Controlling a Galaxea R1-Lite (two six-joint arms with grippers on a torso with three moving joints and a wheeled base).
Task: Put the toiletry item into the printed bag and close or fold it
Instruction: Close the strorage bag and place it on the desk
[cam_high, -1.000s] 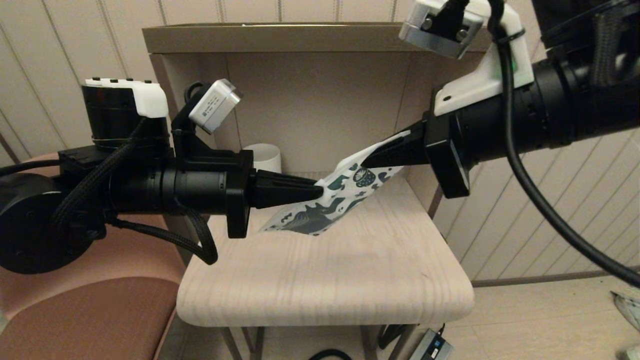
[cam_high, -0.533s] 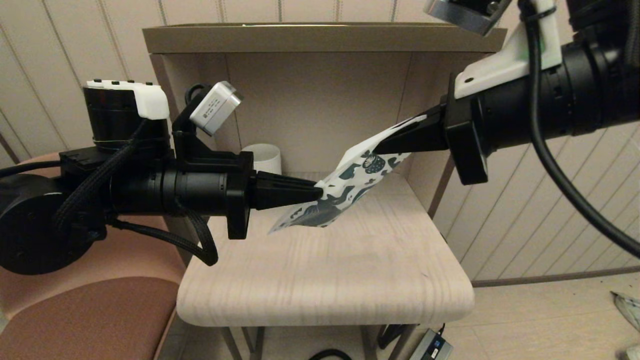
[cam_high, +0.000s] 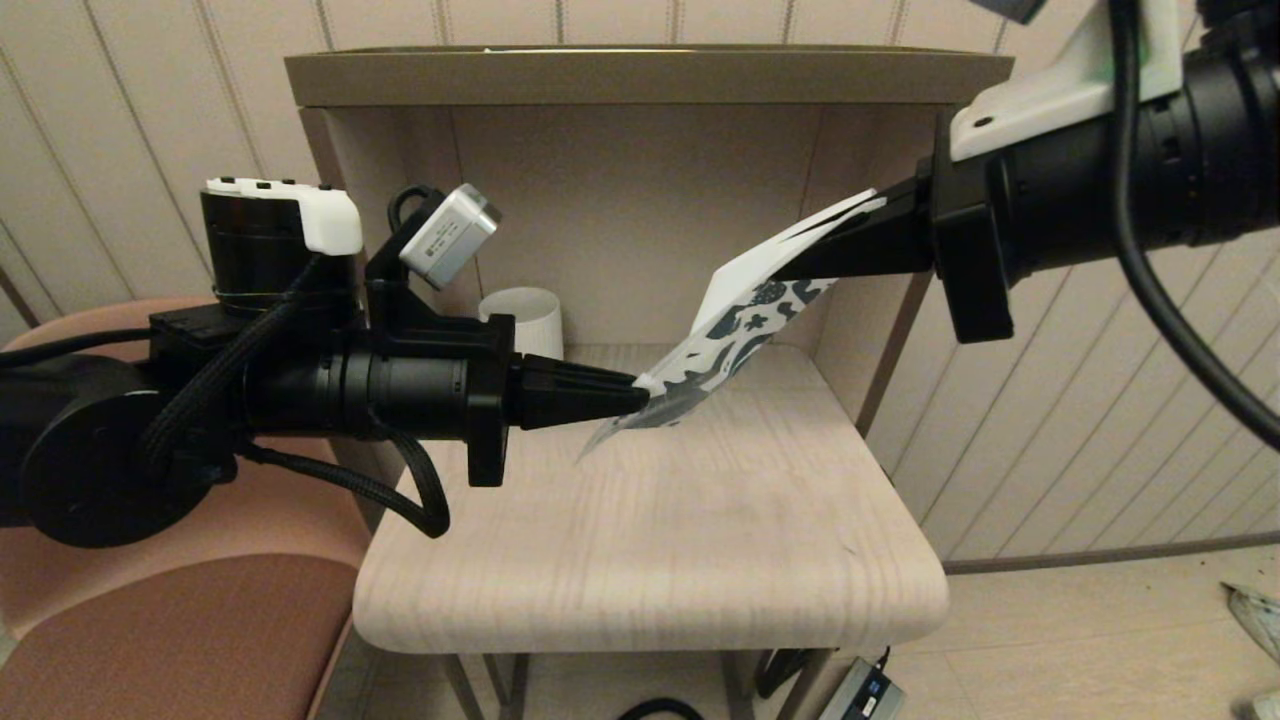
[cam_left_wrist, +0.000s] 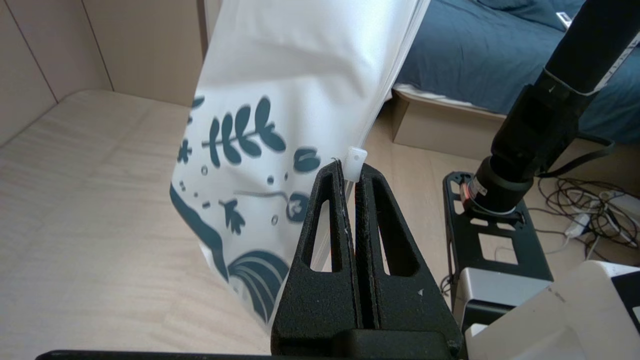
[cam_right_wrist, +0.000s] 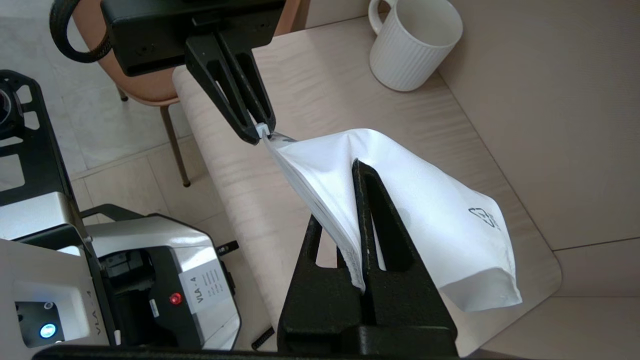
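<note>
Reading "VLA-4" (cam_right_wrist: 201, 291) on robot base

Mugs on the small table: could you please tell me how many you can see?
1. The white ribbed mug stands upright at the table's back, near the alcove wall, partly hidden behind the left arm in the head view.

The head camera is looking forward and down across the bench (cam_high: 650, 560) from above. Each wrist camera is sitting close behind its tool, facing along it. All three are sharing the printed bag (cam_high: 730, 320) held above the bench.
</note>
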